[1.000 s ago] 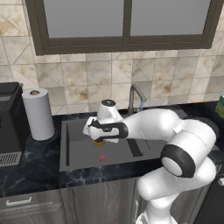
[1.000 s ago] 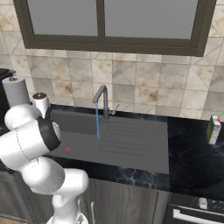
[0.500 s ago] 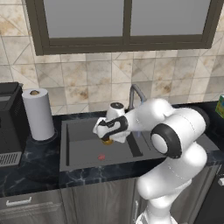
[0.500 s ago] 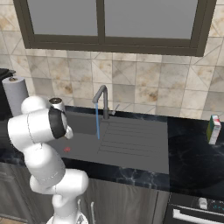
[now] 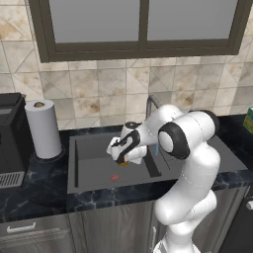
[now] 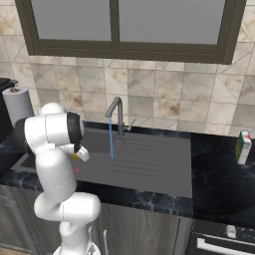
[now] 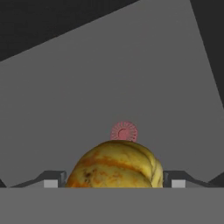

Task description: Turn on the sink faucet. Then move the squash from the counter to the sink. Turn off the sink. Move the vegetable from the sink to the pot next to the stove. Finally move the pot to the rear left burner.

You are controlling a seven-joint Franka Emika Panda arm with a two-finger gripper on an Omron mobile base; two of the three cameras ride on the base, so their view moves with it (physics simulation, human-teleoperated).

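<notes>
Down inside the dark grey rectangular sink (image 5: pixel 94 168), the white arm's two-finger gripper (image 5: pixel 123 159) hangs above the basin floor with the small yellow mottled squash (image 7: pixel 116 165) between its dark fingertips (image 7: pixel 51 178), one tip on each side of it; the jaws stand wide around the vegetable. Below the squash lies the small red drain mark (image 7: pixel 124 131). A thin blue stream of water (image 6: pixel 111 139) falls from the slim grey metal faucet (image 6: pixel 116 113) into the basin. A white paper towel roll (image 5: pixel 43 128) stands on the glossy black marble counter (image 5: pixel 34 185) left of the sink.
</notes>
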